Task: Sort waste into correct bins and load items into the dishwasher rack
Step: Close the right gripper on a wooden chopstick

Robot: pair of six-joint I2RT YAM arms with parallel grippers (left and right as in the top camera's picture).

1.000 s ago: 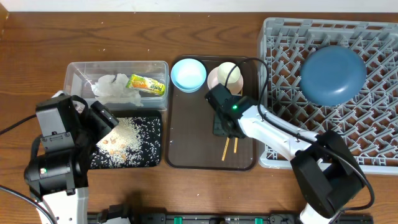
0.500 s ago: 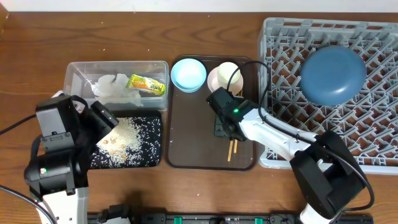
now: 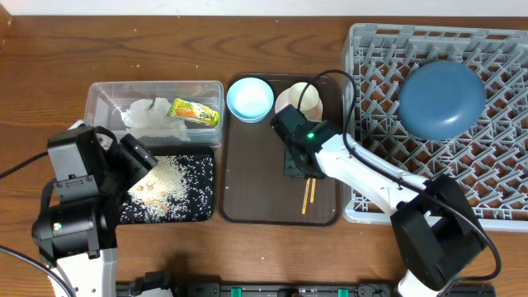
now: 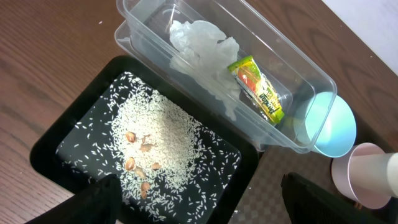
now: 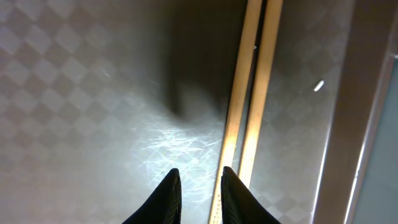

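Two wooden chopsticks (image 3: pixel 307 196) (image 5: pixel 252 93) lie side by side on the brown serving tray (image 3: pixel 247 181). My right gripper (image 3: pixel 300 172) (image 5: pixel 199 177) hangs just over the tray, open by a narrow gap with nothing in it; the chopsticks run beneath the gap and its right finger. The left gripper (image 3: pixel 140 161) (image 4: pixel 202 183) is wide open above the black tray (image 3: pixel 208 206) of rice (image 4: pixel 155 134). A napkin (image 3: pixel 148 115) and a green-yellow wrapper (image 3: pixel 192 111) rest in the clear tub (image 3: pixel 97 95). The dark blue bowl (image 3: pixel 441 99) lies face down in the grey rack (image 3: pixel 371 49).
A light blue bowl (image 3: pixel 250 97) and a pale pink bowl (image 3: pixel 295 103) stand at the far end of the serving tray. The rack's wall borders the tray's right side. My right arm's cable arches over the pink bowl.
The right jaws have parted slightly and the gripper has risen a little. The chopsticks, first spread apart, now lie together and free on the tray. The left arm has not moved.
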